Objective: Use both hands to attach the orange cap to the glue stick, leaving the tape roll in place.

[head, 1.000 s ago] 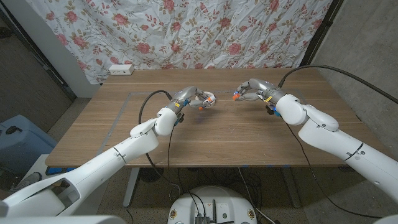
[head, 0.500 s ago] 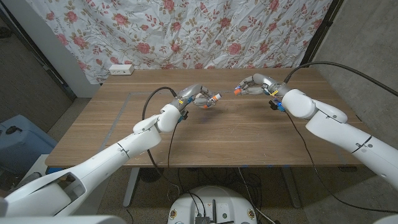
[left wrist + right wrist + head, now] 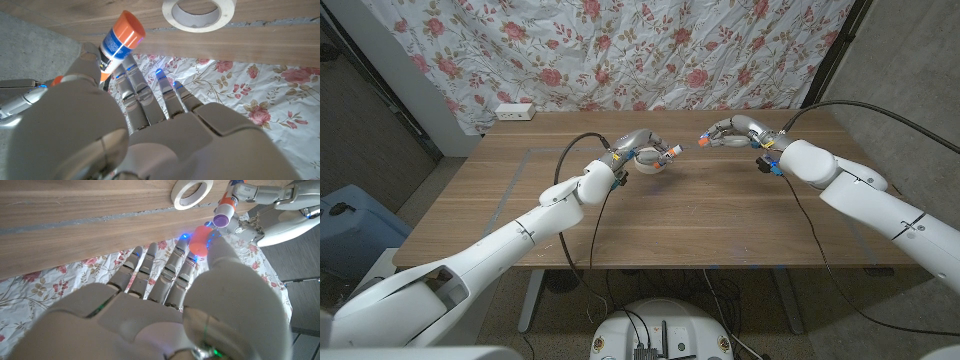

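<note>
At upper centre of the head view, we see the left robot hand (image 3: 638, 146) raised over the wooden worktop (image 3: 650, 215), its fingers closed around a white-and-blue glue stick (image 3: 666, 153) whose orange-collared tip points toward picture right. The left wrist view confirms the hold: the glue stick (image 3: 118, 44) juts out from between thumb and fingers, orange end outward.

Just right of centre in the head view, the right robot hand (image 3: 728, 133) is lifted at the same height, pinching the small orange cap (image 3: 705, 143) at its fingertips. In the right wrist view the orange cap (image 3: 199, 240) glows at those fingertips, close to the open purple end of the glue stick (image 3: 224, 211), the 2 pieces near each other but apart.

The white tape roll (image 3: 650, 160) lies flat on the worktop directly beneath the left robot hand, partly hidden by it; the left wrist view shows the tape roll (image 3: 199, 13) lying on the wood. A floral curtain (image 3: 620, 50) hangs behind the worktop.
</note>
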Robot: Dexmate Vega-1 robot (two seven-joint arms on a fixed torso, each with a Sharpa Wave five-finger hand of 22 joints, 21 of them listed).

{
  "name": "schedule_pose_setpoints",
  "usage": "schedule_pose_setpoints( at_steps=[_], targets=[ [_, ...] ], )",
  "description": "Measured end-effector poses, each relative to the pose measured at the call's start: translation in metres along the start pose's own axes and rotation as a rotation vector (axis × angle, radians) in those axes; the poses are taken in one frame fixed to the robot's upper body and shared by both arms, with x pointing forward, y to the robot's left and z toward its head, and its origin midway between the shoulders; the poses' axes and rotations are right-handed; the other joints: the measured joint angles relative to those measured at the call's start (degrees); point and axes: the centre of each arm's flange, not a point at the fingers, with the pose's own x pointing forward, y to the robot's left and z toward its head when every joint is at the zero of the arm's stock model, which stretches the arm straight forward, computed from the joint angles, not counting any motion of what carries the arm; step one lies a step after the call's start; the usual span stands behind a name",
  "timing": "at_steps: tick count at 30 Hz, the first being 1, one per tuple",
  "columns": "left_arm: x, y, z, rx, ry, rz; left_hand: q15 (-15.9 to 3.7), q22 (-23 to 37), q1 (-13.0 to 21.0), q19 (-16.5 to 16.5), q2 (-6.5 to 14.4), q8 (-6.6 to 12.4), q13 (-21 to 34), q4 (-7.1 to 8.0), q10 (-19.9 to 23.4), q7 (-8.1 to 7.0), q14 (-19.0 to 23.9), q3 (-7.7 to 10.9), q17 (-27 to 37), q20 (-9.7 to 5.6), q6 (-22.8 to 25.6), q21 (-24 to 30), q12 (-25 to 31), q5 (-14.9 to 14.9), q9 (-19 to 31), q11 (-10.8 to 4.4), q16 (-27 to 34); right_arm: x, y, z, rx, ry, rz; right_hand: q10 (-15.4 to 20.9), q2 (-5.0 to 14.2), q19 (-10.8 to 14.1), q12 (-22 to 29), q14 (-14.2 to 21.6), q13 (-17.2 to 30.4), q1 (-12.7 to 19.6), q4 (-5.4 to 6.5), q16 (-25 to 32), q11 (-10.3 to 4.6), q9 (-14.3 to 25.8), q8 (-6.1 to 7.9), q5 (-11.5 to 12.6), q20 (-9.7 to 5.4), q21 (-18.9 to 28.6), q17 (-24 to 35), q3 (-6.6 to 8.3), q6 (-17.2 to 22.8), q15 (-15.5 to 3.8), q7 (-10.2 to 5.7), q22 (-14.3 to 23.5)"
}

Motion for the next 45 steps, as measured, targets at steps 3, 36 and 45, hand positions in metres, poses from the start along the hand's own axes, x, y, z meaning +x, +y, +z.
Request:
schedule_pose_setpoints(
  at_steps=[3, 36, 45],
  targets=[
    [0.002, -0.001, 0.000, -0.002, -0.004, -0.004, 0.00, 0.0, 0.0, 0.0, 0.0, 0.00, 0.0, 0.00, 0.1, 0.00, 0.0, 0.00, 0.0, 0.00, 0.0, 0.0, 0.0, 0.0, 0.0, -0.07, 0.0, 0.001, -0.002, -0.002, 0.017, -0.005, -0.004, 0.0, 0.00, 0.0, 0.0, 0.0, 0.0, 0.0, -0.05, 0.0, 0.00, -0.1, -0.02, 0.0, 0.00, 0.0, 0.0, -0.05, 0.0, 0.00, 0.00, 0.0],
    [0.017, -0.001, 0.000, -0.020, -0.038, -0.021, 0.00, 0.0, -0.1, 0.0, 0.1, 0.00, 0.0, 0.00, 0.1, 0.00, 0.0, 0.00, 0.0, 0.01, 0.0, 0.0, 0.0, 0.0, 0.0, -0.07, 0.0, 0.022, 0.009, -0.005, 0.067, -0.029, 0.020, 0.0, 0.44, -0.2, -0.4, 0.0, 0.3, -0.5, -0.06, 0.2, 0.00, -0.1, -0.55, -0.5, 0.20, 0.0, 0.3, -0.52, -0.3, 0.00, -0.10, 0.0],
    [0.021, -0.004, 0.000, -0.025, -0.048, -0.026, 0.00, 0.0, -0.1, 0.0, 0.1, 0.00, 0.0, 0.00, 0.1, 0.00, 0.0, 0.00, 0.0, 0.01, 0.0, 0.0, 0.0, 0.0, 0.0, -0.07, 0.0, 0.026, 0.011, -0.001, 0.065, -0.037, 0.022, 0.0, 0.60, -0.2, -0.4, 0.0, 0.3, -0.6, 0.19, 0.2, 0.00, -0.1, -0.86, -0.5, 0.20, 0.0, 0.3, -0.77, -0.3, 0.00, -0.10, 0.0]
  ],
)
